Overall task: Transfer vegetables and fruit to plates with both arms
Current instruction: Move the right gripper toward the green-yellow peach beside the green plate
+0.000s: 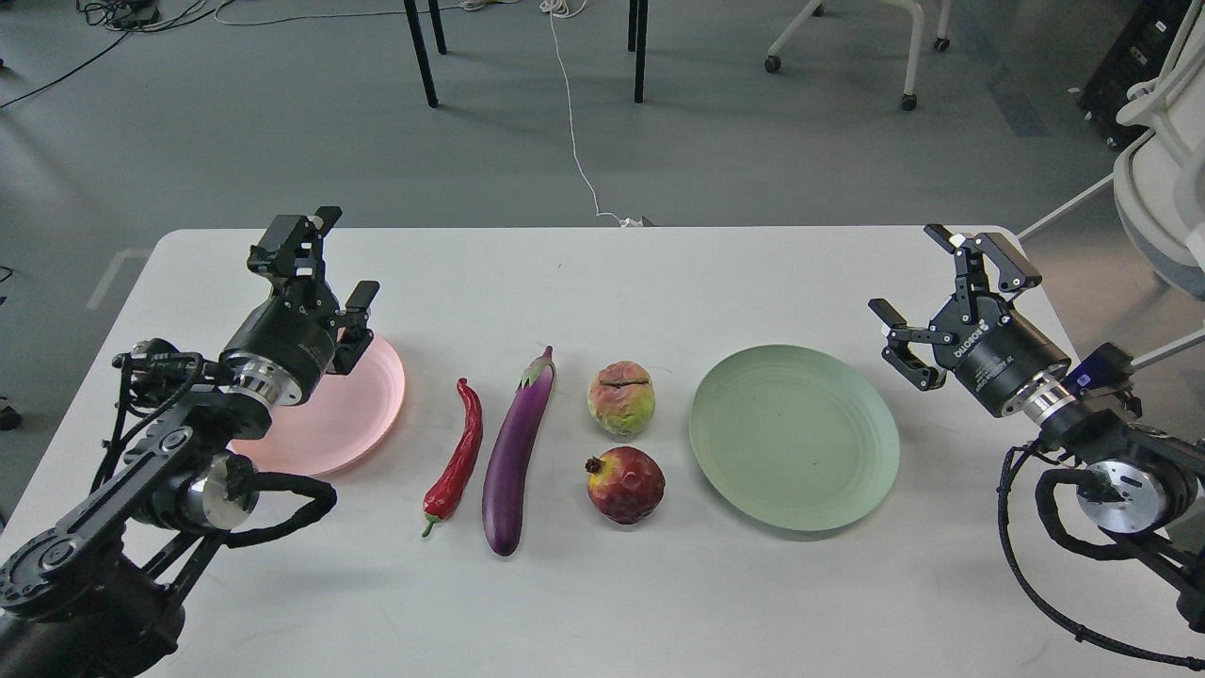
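A red chili pepper [457, 460] and a long purple eggplant [517, 450] lie side by side on the white table [602, 282], between the two plates. Right of them sit a lumpy green-and-pink fruit [621, 398] and, nearer to me, a dark-red pomegranate [625, 485]. The pink plate [362, 414] is at the left, partly hidden by my left arm. The sage green plate [793, 436] is at the right and holds nothing. My left gripper [323, 259] hovers open over the pink plate's far edge. My right gripper [937, 287] is open to the right of the green plate, holding nothing.
Beyond the table's far edge is grey floor with a white cable [574, 141], black table legs [422, 56] and a wheeled chair base [847, 47]. A white chair [1163, 179] stands at the far right.
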`<state>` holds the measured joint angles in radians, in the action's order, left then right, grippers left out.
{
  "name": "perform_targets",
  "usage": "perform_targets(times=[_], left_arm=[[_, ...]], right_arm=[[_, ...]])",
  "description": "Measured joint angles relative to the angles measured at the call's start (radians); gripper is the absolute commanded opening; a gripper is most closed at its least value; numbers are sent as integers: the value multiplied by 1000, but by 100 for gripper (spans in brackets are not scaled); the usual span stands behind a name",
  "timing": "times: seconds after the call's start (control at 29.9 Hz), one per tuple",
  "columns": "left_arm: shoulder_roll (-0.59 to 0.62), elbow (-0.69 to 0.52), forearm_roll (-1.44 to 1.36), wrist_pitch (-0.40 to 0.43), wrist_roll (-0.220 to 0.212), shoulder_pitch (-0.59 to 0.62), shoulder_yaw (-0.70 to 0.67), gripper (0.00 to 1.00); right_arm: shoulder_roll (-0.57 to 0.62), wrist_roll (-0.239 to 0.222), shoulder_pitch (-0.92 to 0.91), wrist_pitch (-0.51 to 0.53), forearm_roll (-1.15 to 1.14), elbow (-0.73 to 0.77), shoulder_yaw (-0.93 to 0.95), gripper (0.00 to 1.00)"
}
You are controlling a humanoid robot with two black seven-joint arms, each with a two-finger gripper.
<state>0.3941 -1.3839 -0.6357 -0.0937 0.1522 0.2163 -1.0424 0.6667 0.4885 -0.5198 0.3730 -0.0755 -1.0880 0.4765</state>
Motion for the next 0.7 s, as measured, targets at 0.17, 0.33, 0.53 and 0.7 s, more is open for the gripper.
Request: perform_targets(times=[0.17, 0.33, 0.53, 0.7], left_arm=[[2, -5, -1, 2, 5, -6, 7, 98], [11, -6, 5, 35, 6, -1, -3, 98], [42, -8, 9, 85, 17, 8, -10, 98], [56, -29, 9, 113, 18, 10, -10, 98]], right_arm=[[6, 0, -12, 6, -12, -3, -12, 99], [48, 0, -160, 9, -166, -10, -68, 99], [56, 1, -577, 10, -469, -11, -431, 99], [-101, 0, -887, 6, -672, -2, -743, 99]])
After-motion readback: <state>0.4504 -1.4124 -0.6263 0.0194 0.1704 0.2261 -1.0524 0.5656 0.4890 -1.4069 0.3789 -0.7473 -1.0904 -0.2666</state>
